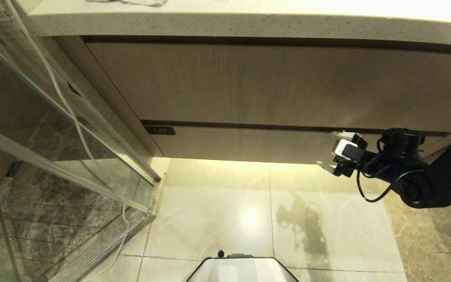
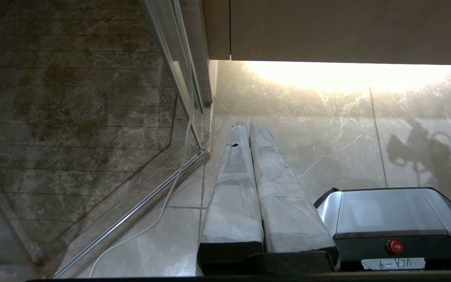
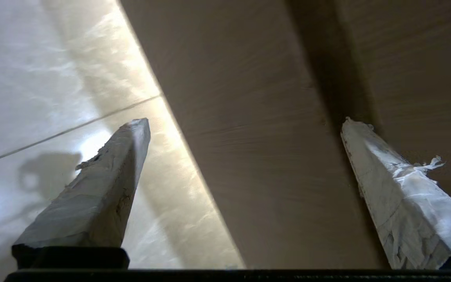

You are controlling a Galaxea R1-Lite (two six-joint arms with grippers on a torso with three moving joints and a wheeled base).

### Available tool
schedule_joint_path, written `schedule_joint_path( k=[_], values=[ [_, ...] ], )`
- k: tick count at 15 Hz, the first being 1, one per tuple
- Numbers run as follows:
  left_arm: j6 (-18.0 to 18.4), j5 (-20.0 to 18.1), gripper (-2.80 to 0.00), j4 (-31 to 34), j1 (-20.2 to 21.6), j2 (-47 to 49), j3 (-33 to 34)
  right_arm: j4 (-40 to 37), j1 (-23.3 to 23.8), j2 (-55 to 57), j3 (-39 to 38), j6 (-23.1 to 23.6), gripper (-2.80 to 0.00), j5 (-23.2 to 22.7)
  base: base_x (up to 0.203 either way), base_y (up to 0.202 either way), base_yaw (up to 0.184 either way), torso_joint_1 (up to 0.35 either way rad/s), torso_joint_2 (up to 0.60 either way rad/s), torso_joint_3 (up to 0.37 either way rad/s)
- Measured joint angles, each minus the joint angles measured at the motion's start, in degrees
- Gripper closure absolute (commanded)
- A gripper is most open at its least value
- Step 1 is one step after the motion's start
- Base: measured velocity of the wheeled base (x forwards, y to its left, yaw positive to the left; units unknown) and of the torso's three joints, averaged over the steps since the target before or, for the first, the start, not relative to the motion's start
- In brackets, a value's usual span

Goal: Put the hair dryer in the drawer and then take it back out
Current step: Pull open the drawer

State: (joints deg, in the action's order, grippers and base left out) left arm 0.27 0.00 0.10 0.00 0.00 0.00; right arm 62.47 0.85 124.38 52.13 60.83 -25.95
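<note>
Closed beige wood-grain drawer (image 1: pixel 249 143), narrow handleless front; right claw (image 1: pixel 329 150) spread wide before it.

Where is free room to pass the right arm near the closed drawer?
The pale floor tiles between the glass shower wall and the right gripper lie bare. Room is tight at the narrow drawer front, where the open fingers straddle it, and near the robot's base.
</note>
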Motion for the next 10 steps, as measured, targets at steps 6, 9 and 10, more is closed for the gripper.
schedule_joint_path(
  k=[6,9,10],
  values=[
    [0.0,0.0,0.0,0.0,0.0,0.0,0.0,0.6,-0.4,3.4,4.1,-0.1,-2.8,0.2,0.0,0.0,0.0,0.0,0.0,0.0],
    [0.0,0.0,0.0,0.0,0.0,0.0,0.0,0.5,-0.2,4.2,4.5,0.2,-2.8,0.2,0.0,0.0,0.0,0.0,0.0,0.0],
    [0.0,0.0,0.0,0.0,0.0,0.0,0.0,0.8,-0.2,4.4,4.6,0.3,-2.8,0.2,0.0,0.0,0.0,0.0,0.0,0.0]
  ],
)
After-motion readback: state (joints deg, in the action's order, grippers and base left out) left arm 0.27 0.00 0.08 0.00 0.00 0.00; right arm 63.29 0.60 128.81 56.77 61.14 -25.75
